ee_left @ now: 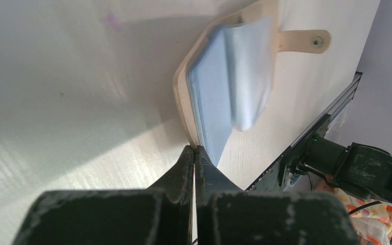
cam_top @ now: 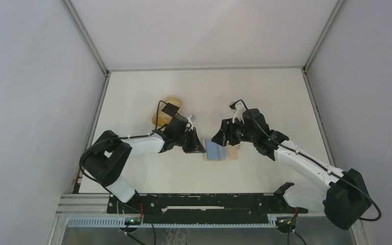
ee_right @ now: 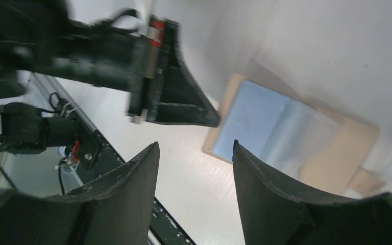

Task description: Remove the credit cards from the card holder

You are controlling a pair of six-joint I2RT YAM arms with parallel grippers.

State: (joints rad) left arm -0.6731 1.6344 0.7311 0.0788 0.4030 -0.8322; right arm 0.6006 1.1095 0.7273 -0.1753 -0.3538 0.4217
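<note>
The tan card holder (cam_top: 230, 151) is held by its edge in my left gripper, tilted up off the table, with light blue credit cards (cam_top: 213, 151) showing in it. In the left wrist view the cards (ee_left: 219, 102) sit fanned inside the holder (ee_left: 182, 97), its snap tab pointing away. My left gripper (ee_left: 195, 149) is shut, its tips pinching the holder's near corner; it also shows in the top view (cam_top: 200, 146). My right gripper (ee_right: 195, 144) is open and empty, hovering just short of the cards (ee_right: 255, 120) and the holder (ee_right: 347, 148); from above it (cam_top: 220, 138) is over the holder's far edge.
An oval tan tray (cam_top: 169, 108) sits behind the left arm, partly hidden by it. The black rail (cam_top: 204, 201) runs along the table's near edge. Grey walls close in the left, right and back sides.
</note>
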